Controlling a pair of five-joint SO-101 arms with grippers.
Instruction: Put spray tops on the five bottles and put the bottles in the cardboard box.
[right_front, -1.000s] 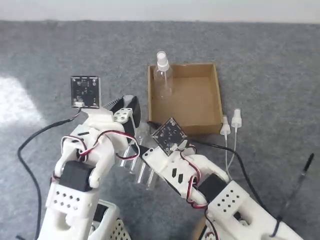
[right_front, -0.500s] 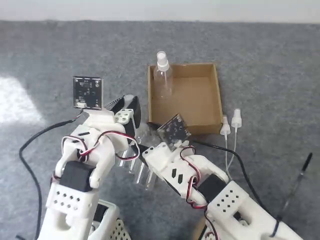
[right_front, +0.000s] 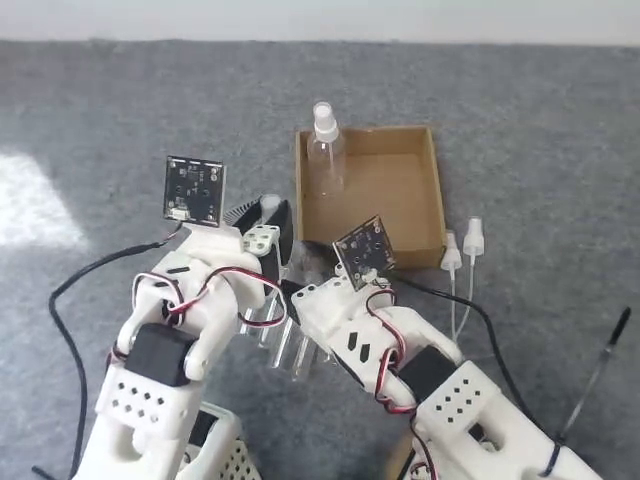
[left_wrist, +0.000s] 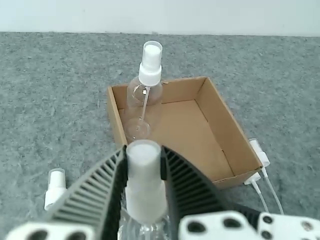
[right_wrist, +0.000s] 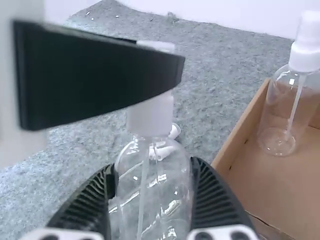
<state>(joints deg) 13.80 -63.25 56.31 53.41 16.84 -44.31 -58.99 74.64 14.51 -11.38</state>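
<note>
Plainly the step in hand is capping: the left gripper (left_wrist: 143, 161) has its ribbed jaws pinched on the white spray top (left_wrist: 144, 172), which sits on the neck of a clear bottle (right_wrist: 150, 200), while the right gripper (right_wrist: 152, 172) is clamped around that bottle's body from both sides. The bottle is held between the 2 arms, just in front of the near wall of the cardboard box (right_front: 385, 205) and above the grey carpet. Its long axis stands close to upright, nozzle end up, with the thin dip tube running straight down inside. By my reading, 1 bottle is done: a capped bottle (right_front: 326, 160) stands upright in the far left corner of the box. Whether the held top is fully seated on the neck I cannot tell. The next move likely calls for opening the left gripper to let go of the top while the right claw keeps hold of the bottle, then carrying it over the wall, base down. 2 loose spray tops (right_front: 462, 245) lie side by side just right of the box, and another (left_wrist: 54, 187) lies on the carpet left of it.
</note>
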